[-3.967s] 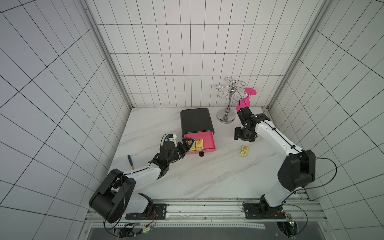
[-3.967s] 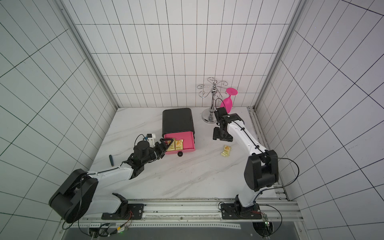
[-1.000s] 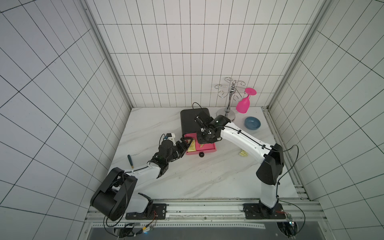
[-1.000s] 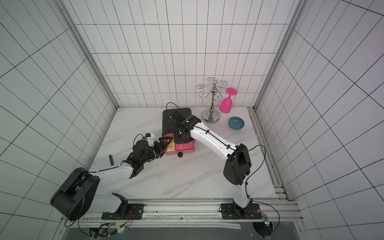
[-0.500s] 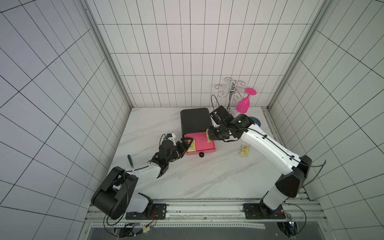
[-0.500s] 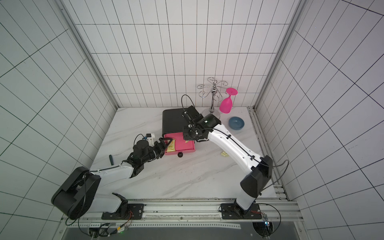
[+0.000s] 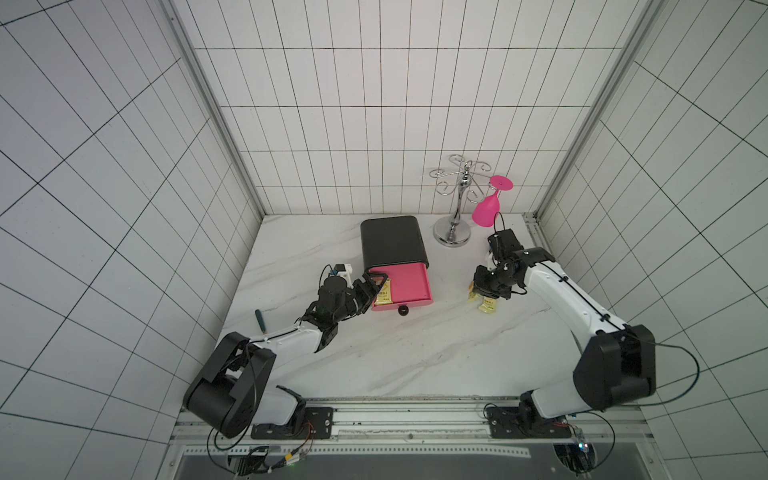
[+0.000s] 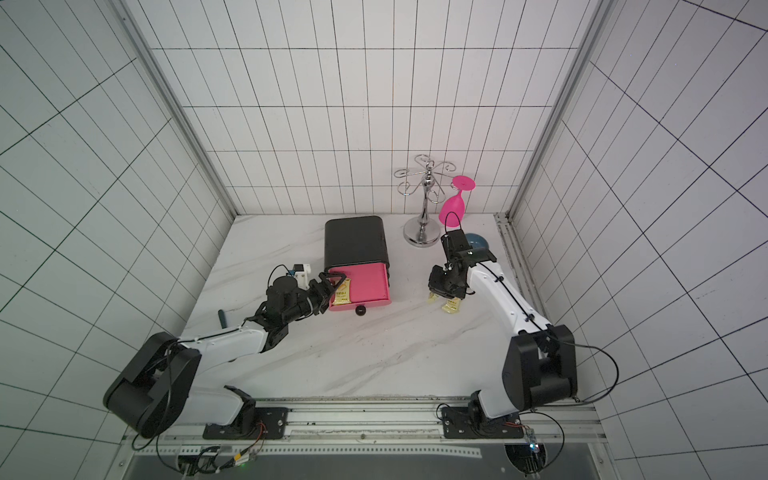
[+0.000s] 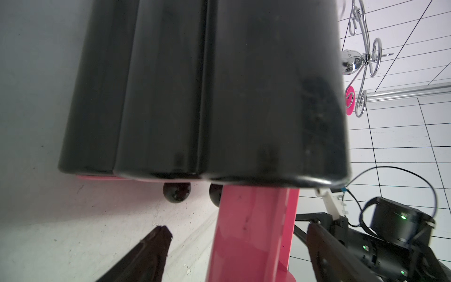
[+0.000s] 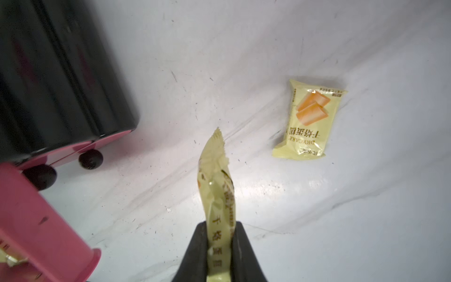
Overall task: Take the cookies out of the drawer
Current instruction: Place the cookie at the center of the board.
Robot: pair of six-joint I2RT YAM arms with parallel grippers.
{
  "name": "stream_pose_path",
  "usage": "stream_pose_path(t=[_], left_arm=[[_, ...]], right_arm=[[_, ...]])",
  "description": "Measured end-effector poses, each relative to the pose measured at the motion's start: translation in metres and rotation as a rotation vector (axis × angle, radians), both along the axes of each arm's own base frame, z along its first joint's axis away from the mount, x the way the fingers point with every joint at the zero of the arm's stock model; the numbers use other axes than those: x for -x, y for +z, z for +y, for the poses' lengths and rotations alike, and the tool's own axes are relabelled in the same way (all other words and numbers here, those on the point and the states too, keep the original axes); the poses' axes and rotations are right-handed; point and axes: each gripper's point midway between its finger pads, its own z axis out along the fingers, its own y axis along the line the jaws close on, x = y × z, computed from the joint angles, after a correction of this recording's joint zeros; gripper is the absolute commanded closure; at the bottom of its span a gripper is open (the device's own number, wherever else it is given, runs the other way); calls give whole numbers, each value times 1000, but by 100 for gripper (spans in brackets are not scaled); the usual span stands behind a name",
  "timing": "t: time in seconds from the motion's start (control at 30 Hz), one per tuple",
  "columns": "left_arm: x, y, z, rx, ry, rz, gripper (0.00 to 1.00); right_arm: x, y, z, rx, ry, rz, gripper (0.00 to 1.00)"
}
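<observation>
L gripper [image 7: 371,290]: jaws wide apart, astride pink drawer [image 7: 409,282] side wall, mid-frame in top views.
R gripper [image 10: 219,227]: clamped on yellow cookie packet [image 10: 216,180], right of centre.
2nd packet [image 10: 309,119]: flat on tabletop [image 10: 329,219], nearby.

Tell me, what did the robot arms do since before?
The right gripper reached into the open pink plastic drawer, took hold of a flat yellow biscuit packet and carried it rightward, near the other yellow packet lying on the white marble table. A third yellow packet stayed in the drawer. The left gripper stayed open at the drawer's side wall, and the drawer stayed open.
</observation>
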Motion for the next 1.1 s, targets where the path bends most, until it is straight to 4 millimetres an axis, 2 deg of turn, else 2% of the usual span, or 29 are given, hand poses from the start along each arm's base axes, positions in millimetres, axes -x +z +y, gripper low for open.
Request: stream_pose_path(t=[0.07, 0.17, 0.3, 0.33, 0.4, 0.47, 0.63, 0.77, 0.93, 1.03, 1.1], left_arm=[[0, 1, 0, 1, -2, -1, 8], [0, 2, -1, 3, -3, -2, 8], [0, 2, 0, 3, -3, -2, 8], [0, 2, 0, 3, -2, -1, 8], [-1, 2, 0, 6, -1, 1, 8], [-1, 2, 0, 8, -1, 3, 8], [-1, 3, -1, 17, -2, 5, 8], [-1, 4, -1, 23, -1, 9, 8], [0, 5, -3, 34, -7, 11, 8], [0, 7, -3, 43, -11, 10, 7], [0, 9, -5, 52, -16, 10, 7]], right_arm=[[-11, -10, 0, -40, -11, 6, 88], [-28, -14, 3, -103, -18, -14, 87], [-41, -29, 6, -151, -24, 0, 82], [-42, -35, 5, -154, -28, 9, 79], [-41, -47, 4, -159, -32, 40, 65], [-40, -55, 1, -158, -34, 57, 54], [-41, -55, -9, -160, -58, 54, 42], [-40, -35, -14, -168, -69, 16, 40], [-28, 9, -9, -186, -43, -63, 40], [-14, 41, 18, -193, 44, -101, 40], [-1, 62, 49, -205, 133, -123, 40]])
